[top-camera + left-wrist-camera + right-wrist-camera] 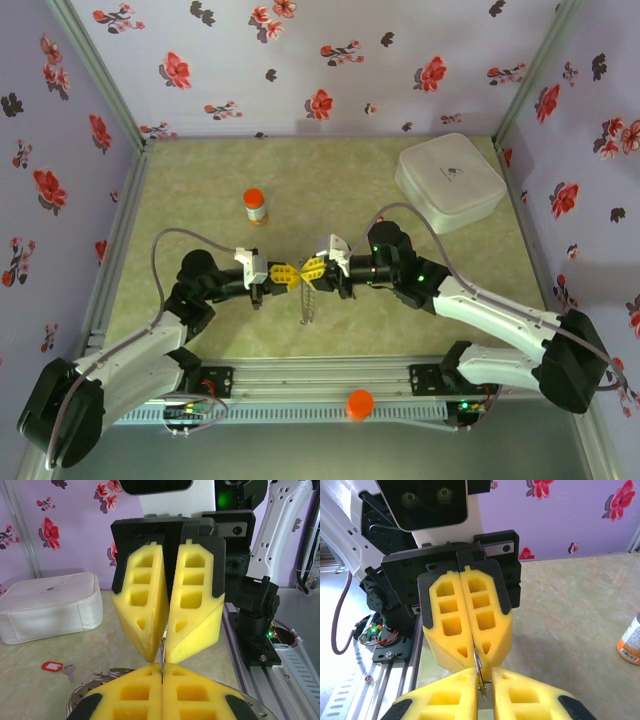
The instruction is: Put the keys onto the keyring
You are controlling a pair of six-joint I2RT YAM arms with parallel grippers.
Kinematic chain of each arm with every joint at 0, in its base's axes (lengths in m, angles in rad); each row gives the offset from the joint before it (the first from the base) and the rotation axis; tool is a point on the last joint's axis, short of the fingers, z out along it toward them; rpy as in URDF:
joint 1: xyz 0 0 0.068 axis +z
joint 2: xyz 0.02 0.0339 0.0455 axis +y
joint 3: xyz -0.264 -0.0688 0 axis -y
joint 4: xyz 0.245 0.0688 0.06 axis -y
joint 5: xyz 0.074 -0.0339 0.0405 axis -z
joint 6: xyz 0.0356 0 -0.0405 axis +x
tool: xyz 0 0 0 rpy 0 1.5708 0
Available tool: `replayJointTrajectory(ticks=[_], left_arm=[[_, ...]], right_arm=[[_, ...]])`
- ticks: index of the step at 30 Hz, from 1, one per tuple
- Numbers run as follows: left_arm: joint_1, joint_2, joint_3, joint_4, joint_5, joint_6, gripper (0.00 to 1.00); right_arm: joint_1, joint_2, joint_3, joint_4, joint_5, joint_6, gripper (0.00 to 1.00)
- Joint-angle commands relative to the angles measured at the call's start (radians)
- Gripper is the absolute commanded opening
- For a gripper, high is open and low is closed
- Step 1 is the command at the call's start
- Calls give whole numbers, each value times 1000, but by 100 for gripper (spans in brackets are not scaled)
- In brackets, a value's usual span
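My two grippers meet tip to tip over the middle of the table, the left gripper facing the right gripper. The left gripper is shut on the keyring, a thin silvery loop seen edge-on. That keyring also runs into the right gripper. The right jaws stand a narrow gap apart, and the metal leans on one finger. A thin silvery length hangs below the tips. One key with a red tag lies on the table. The other key is hidden.
A white lidded box sits at the back right. An orange-capped bottle stands behind the left arm. Silvery wire loops hang below the gripper tips. An orange cap rests on the front rail.
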Motion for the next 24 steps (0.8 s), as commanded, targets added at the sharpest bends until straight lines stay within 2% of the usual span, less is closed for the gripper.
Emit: replayJointTrajectory(ticks=[1,4,6,8,9,10,13,16,19,24], left_arm=[[3,-21,10,61,25,-16,0],[2,-21,9,61,26,-12,0],[3,-19,9,60,25,-9,1],[3,-21,8,41,15,8,28],[2,-22,7,21,-2,24,36],[3,-26,8,-4,-20,38,39],[3,-46,28,-143,-41,120,39],[3,-60,69,-317,-66,208,34],[3,-60,81,-364,-91,248,32],[3,-78,94,-426,-115,299,29]], right_arm=[[8,16,26,-29,-17,-23,13],[11,26,41,-47,-23,-32,7],[13,32,52,-63,-33,-41,0],[12,33,69,-89,-30,-49,0],[15,33,79,-108,-26,-61,0],[15,32,96,-147,-14,-77,0],[35,40,182,-348,63,-189,0],[61,70,280,-555,146,-313,0],[85,115,378,-714,206,-389,0],[110,200,520,-878,281,-443,0]])
